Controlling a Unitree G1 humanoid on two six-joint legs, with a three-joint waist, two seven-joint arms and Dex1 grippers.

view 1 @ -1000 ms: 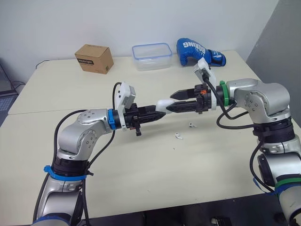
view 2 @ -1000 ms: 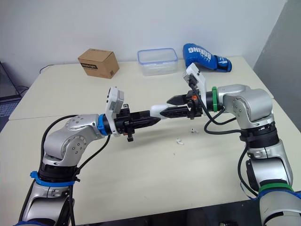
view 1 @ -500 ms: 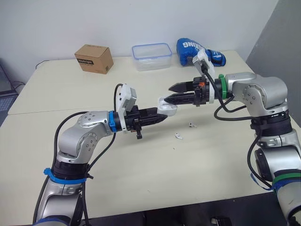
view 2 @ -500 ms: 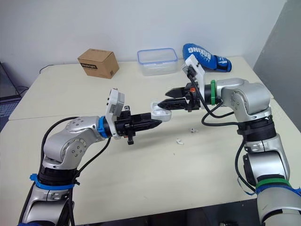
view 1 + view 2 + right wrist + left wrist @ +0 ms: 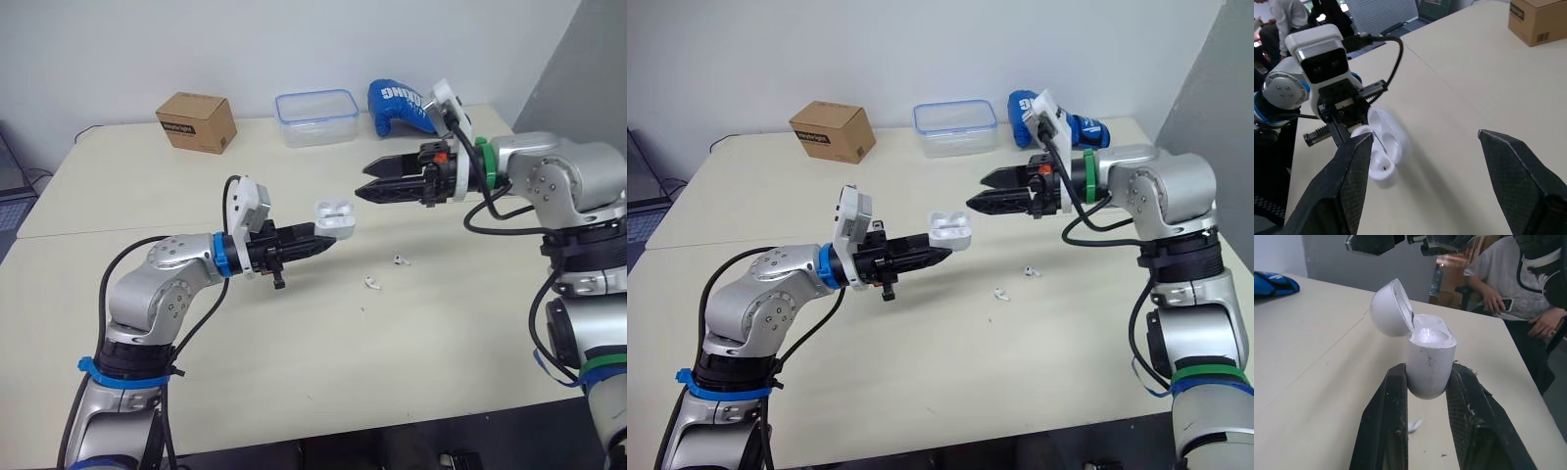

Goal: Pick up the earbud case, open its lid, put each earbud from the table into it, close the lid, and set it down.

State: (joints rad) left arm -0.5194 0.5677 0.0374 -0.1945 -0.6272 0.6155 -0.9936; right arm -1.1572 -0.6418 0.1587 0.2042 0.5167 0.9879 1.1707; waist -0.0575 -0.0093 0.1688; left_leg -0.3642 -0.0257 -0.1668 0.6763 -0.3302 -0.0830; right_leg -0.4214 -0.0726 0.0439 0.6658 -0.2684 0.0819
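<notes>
The left pincer (image 5: 321, 233) is pinching the earbud case (image 5: 334, 213) by its base, holding it above the tabletop (image 5: 294, 333) with its lid open. The right pincer (image 5: 364, 182) is hovering spread, near the case but apart from it. One earbud (image 5: 372, 284) and a second earbud (image 5: 398, 260) are lying on the tabletop below. A cardboard box (image 5: 196, 121), plastic container (image 5: 315, 117) and boxing glove (image 5: 402, 101) are sitting well behind.

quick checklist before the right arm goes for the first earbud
1. Earbud case clamped upright in left gripper: ok.
2. Lid tipped open, sockets look empty: ok.
3. Right gripper open, holding nothing: ok.
4. Both earbuds lying on the table, nearer earbud and farther earbud, apart from each other: ok.
5. Which way each earbud lies for a grasp: cannot tell, too small.
</notes>
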